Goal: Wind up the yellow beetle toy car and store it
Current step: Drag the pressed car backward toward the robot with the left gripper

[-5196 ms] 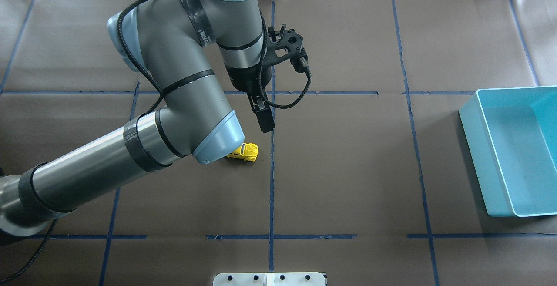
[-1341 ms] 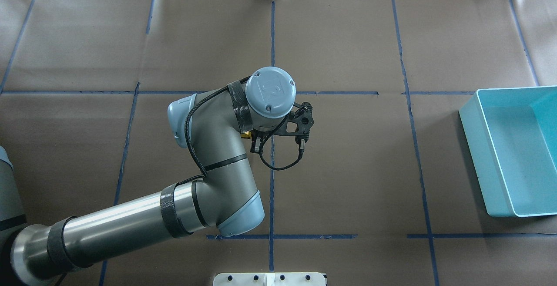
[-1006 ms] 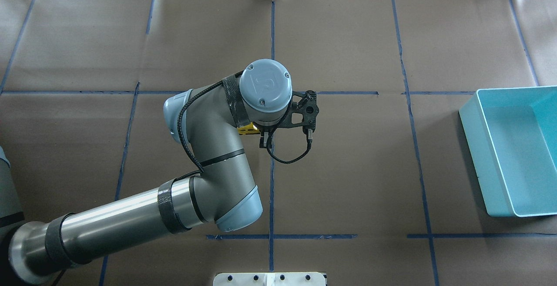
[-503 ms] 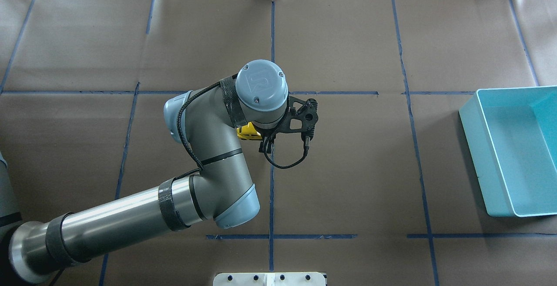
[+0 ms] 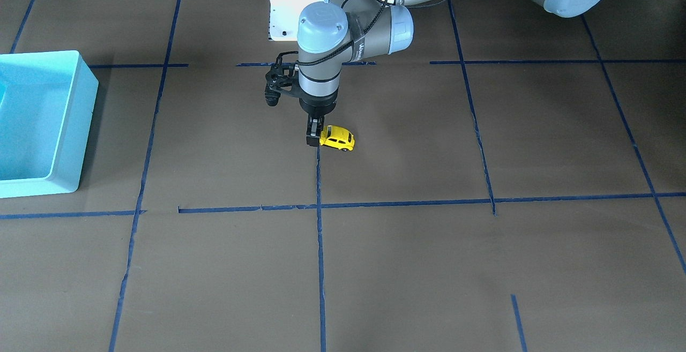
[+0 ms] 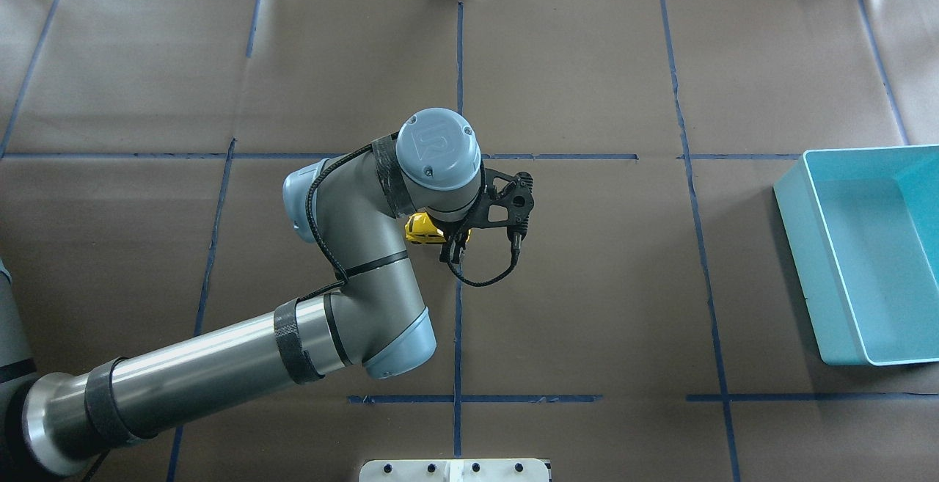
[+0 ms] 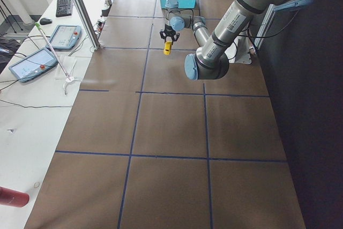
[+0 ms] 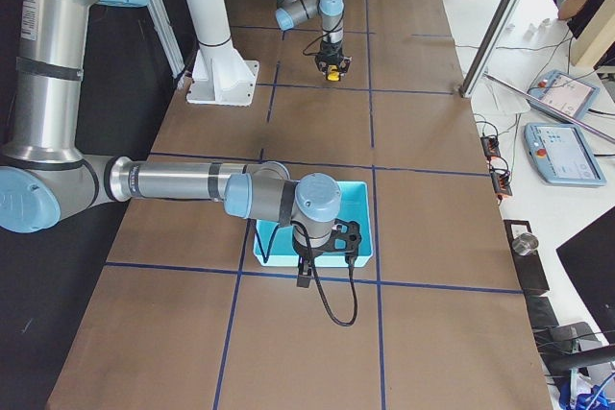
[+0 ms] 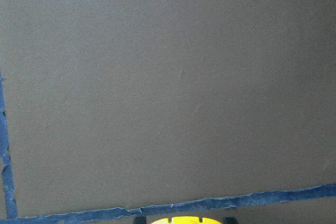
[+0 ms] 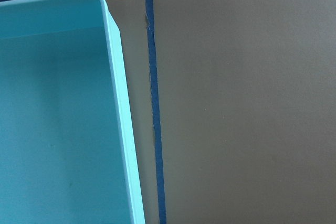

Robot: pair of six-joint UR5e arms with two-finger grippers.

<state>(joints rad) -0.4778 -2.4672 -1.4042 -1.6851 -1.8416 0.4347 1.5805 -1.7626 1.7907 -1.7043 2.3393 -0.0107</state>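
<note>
Grips with the left tool (image 5: 315, 139) one end of the yellow beetle toy car (image 5: 338, 139), body sticking out beside the tool, wheels seemingly on the surface (image 5: 407, 266), likely for dragging backward to wind it.

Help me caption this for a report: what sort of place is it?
Probably a robotics lab: two robot arms at a paper-covered table gridded with blue tape, and control tablets on a side bench.
</note>
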